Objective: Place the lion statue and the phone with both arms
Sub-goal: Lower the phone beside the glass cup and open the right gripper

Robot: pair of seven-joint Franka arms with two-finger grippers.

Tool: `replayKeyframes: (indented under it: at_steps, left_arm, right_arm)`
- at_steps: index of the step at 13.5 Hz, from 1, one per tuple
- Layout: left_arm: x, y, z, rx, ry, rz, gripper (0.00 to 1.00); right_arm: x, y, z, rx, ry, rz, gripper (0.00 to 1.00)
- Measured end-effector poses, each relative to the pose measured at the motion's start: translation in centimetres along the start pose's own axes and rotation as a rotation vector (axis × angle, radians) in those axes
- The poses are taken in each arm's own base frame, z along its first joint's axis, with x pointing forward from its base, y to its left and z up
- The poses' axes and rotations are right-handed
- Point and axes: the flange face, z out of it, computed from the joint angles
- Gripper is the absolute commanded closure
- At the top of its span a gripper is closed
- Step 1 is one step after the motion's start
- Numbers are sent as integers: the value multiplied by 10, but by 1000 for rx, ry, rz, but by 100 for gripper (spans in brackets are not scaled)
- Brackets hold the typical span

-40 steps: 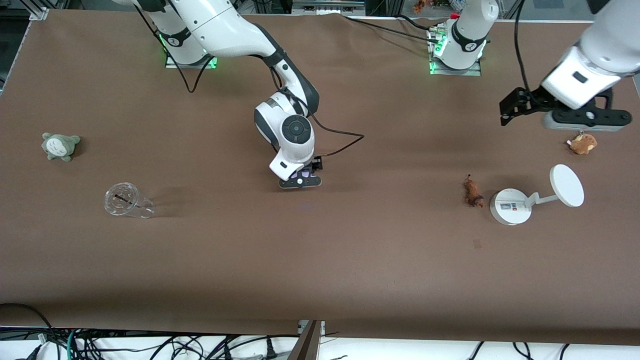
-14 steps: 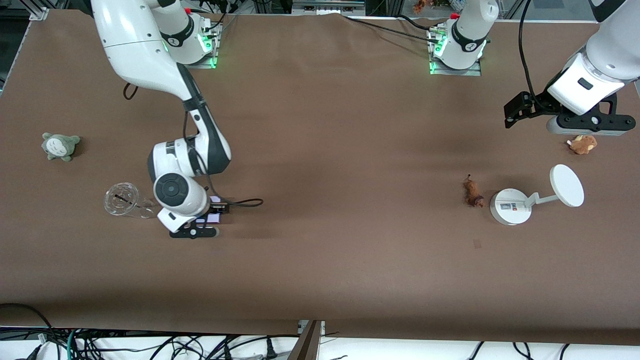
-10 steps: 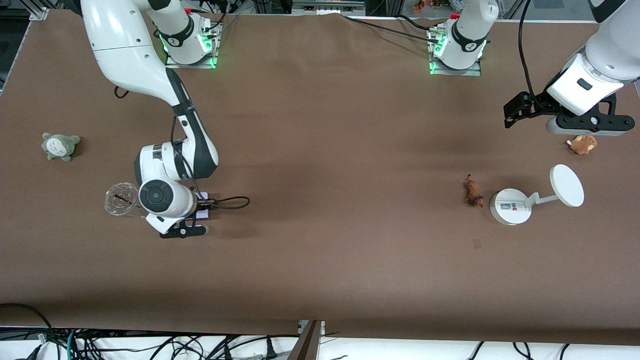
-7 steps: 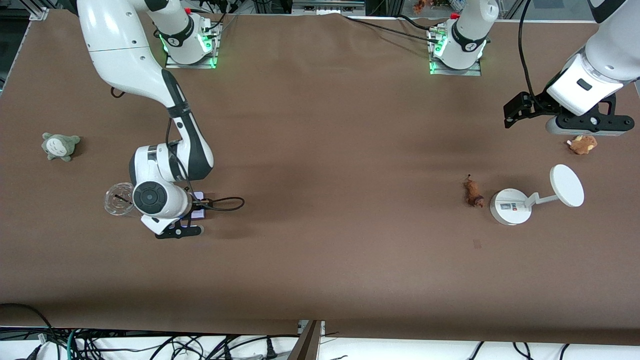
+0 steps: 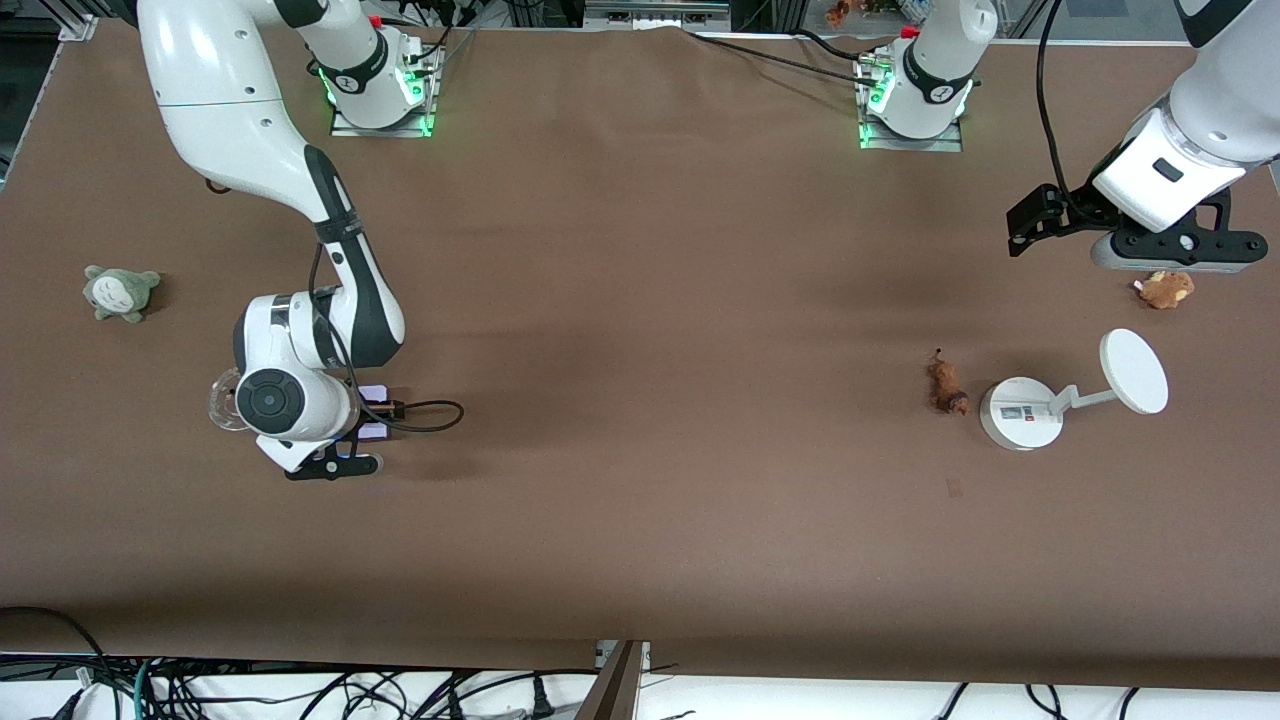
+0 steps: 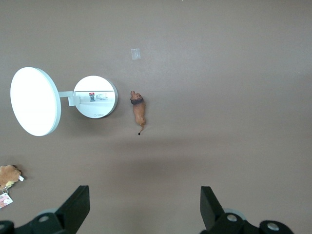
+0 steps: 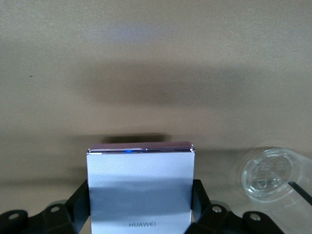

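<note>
Front view: a brown table (image 5: pixel 640 520) with two arms based along its robot edge. Toward the right arm's end are a grey-green plush (image 5: pixel 120 292) and a clear plastic cup (image 5: pixel 224 402) standing upright, the cup largely covered by the right arm's wrist. Toward the left arm's end stand a white round-based stand (image 5: pixel 1020 412) with a tilted disc, a fluffy brown plush (image 5: pixel 1165 289), and the lion statue (image 5: pixel 945 385), which lies on the table just beside the stand's base, on the side toward the right arm. The right gripper (image 5: pixel 352 440) hangs low over the table next to the cup, its fingers clamped on the phone (image 5: pixel 373 428), which the right wrist view shows as a pale slab (image 7: pixel 140 190) with a purple edge held between the two fingers, the cup (image 7: pixel 269 174) near it. The left gripper (image 5: pixel 1165 252) hovers above the table over the brown plush, well apart from the lion statue; the left wrist view shows its fingers (image 6: pixel 75 208) spread wide and holding nothing, with the lion statue (image 6: pixel 139 112) and stand (image 6: pixel 95 96) below.
</note>
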Motion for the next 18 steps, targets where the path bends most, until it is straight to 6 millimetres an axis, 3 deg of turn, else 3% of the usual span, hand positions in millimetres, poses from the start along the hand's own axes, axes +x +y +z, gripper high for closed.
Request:
replayKeyframes:
  at_steps: [2,6,11,12,14,18]
  left_arm:
    - [0,0,0,0,0,0,0]
    - [0,0,0,0,0,0,0]
    - [0,-1,0,0,0,-1,0]
    - [0,-1,0,0,0,-1,0]
    - [0,-1,0,0,0,-1,0]
    - [0,-1,0,0,-1,-1,0]
  right_arm:
    - [0,2,2,0,-3,3,48]
    - [0,5,3,1,-4,7,36]
    - [1,5,10,-1,-9,7,34]
    - [1,5,11,-1,-9,7,29]
    - [1,5,12,-1,-9,7,0]
    - [2,5,9,-1,-2,6,0]
